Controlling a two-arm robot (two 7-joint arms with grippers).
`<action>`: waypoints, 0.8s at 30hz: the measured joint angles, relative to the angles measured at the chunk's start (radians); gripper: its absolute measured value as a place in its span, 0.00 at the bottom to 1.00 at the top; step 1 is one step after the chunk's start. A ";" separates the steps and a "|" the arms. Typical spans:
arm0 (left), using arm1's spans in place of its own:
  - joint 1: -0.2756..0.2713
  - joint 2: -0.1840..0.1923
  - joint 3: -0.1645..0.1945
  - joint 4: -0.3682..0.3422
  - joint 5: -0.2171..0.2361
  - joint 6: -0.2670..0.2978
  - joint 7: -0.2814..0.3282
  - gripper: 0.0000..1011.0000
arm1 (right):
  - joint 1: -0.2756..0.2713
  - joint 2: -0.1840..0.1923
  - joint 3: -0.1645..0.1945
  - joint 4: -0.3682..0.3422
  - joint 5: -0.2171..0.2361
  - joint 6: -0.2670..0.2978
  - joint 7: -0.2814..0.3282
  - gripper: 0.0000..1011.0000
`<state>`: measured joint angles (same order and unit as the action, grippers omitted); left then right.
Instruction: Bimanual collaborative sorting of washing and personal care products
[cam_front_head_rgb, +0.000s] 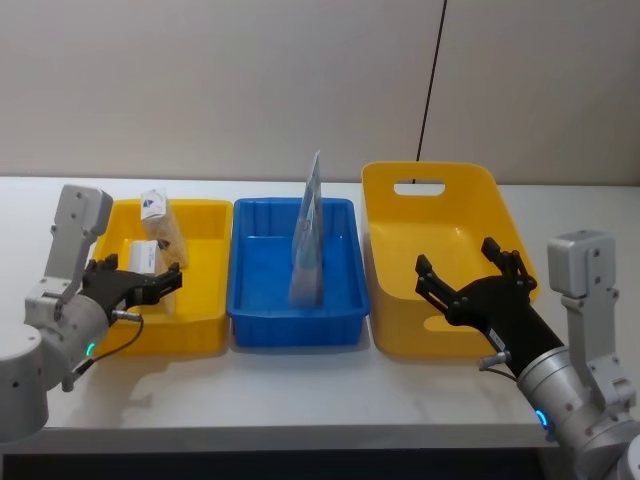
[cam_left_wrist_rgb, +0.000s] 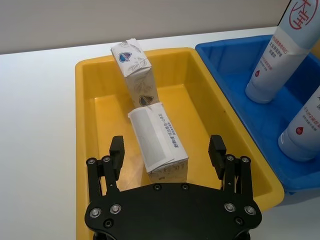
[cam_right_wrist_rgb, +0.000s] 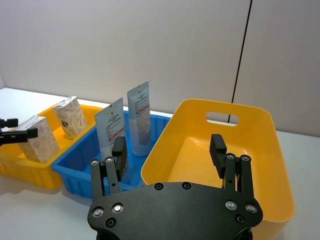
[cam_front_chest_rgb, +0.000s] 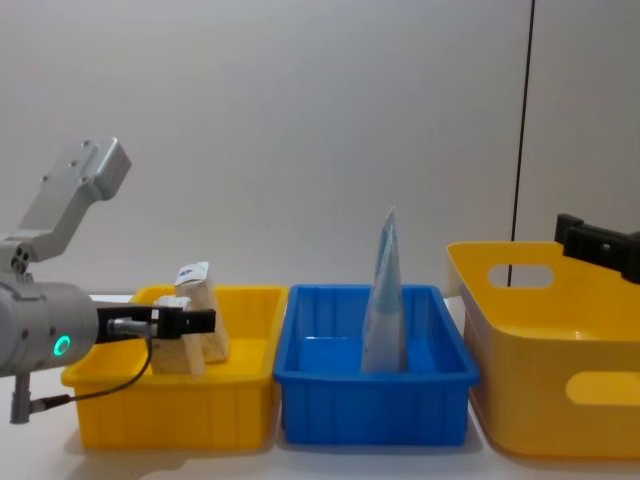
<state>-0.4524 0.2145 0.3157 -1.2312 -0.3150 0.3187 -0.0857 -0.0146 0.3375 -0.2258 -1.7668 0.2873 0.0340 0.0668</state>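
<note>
Now at work: the left tool (cam_front_head_rgb: 172, 278), held over the small yellow bin (cam_left_wrist_rgb: 150, 54) towards the tabletop's (cam_front_head_rgb: 300, 390) left edge, fingers spread wide, nothing pinched.
Near packet (cam_left_wrist_rgb: 157, 140): set inside the small yellow bin, in line with the gap between the left tool's fingers; no contact can be made out.
Far packet (cam_left_wrist_rgb: 134, 70): placed in the same bin against its far wall, just beyond the near one, logo uppermost.
Tubes (cam_right_wrist_rgb: 139, 115): two are stood side by side, caps down, in the blue bin (cam_front_head_rgb: 265, 270) at the middle of the tabletop.
Right tool (cam_front_head_rgb: 462, 270): held over the near part of the large yellow bin (cam_front_head_rgb: 440, 230) towards the right edge, fingers spread, nothing carried; no products are seen in that bin.
Handling, packets: judged light and soft, paper-wrapped and easily dented. The near one is best taken across its two long sides at mid-height, with only modest squeeze.
Handling, tubes: judged light, smooth and somewhat slippery, tall and easily toppled. A hold low on the rounder body near the cap is advised, not on the flat crimped top.
Risk: a packet may be crushed or nudged into its neighbour if the fingers are closed off-centre.
</note>
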 joint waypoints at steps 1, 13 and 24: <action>-0.001 -0.001 0.000 0.002 0.001 0.000 0.000 0.99 | 0.000 0.000 0.000 0.000 0.000 0.000 0.000 0.99; -0.014 -0.016 -0.002 0.041 0.012 -0.001 -0.003 0.99 | 0.000 0.000 0.000 0.000 0.000 0.000 0.000 0.99; -0.028 -0.036 -0.012 0.091 0.023 -0.052 -0.003 0.91 | 0.000 0.000 0.000 0.000 0.000 0.000 0.000 0.99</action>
<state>-0.4809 0.1789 0.3039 -1.1403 -0.2922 0.2668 -0.0890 -0.0147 0.3375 -0.2258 -1.7668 0.2873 0.0340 0.0668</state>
